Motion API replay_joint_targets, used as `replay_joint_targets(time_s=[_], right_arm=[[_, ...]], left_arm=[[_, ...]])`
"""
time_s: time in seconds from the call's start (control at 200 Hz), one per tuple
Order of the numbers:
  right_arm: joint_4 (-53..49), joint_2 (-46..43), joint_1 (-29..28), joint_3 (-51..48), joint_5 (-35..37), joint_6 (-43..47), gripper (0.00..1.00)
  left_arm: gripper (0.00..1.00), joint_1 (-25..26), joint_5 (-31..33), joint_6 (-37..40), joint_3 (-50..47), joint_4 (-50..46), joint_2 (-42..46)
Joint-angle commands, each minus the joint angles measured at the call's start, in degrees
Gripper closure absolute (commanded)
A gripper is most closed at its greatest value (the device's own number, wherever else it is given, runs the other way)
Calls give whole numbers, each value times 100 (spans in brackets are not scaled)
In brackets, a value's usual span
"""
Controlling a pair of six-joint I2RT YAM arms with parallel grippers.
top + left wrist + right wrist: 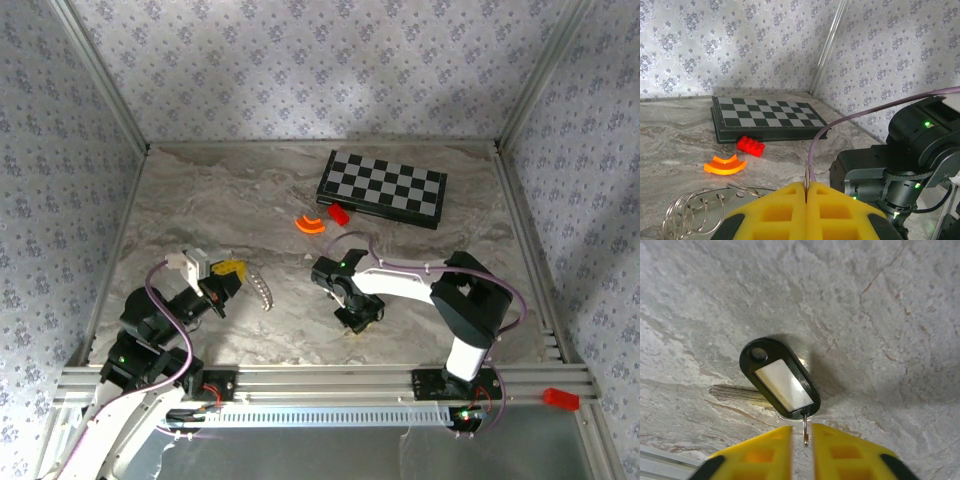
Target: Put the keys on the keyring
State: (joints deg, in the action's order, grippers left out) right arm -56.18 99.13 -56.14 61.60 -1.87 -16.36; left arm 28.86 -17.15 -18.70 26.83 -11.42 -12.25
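1 chessboard (382, 188), 1 red block (339, 213) and 1 orange arc piece (310, 224) are counted. 1 key (735, 393) is seen, bearing 1 dark oblong tag (780, 381). 1 keyring (690, 215) of several wire loops is counted. 2 grippers are seen: left gripper (806, 189), right gripper (802, 434).

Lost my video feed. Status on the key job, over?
Left gripper shut on silver wire keyring. Right gripper barely open around small ring of dark oblong-headed key, flat on marble table. Red block, orange arc well clear.
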Motion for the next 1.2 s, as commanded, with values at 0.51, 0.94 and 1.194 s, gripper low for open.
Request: replay_joint_targets(time_s=[0.51,0.94,1.194], right_arm=[[2149,-2743,125,-2099,-176,-1208,30],[2676,-3643,90,-2818,155,-1221,22],[2628,-3926,21,-2965,257,-1386,21]], left_arm=[[100,99,-500,-151,144,480,-216],[100,366,-645,-117,206,572,-415],[100,520,-716,-119,262,515,-462]])
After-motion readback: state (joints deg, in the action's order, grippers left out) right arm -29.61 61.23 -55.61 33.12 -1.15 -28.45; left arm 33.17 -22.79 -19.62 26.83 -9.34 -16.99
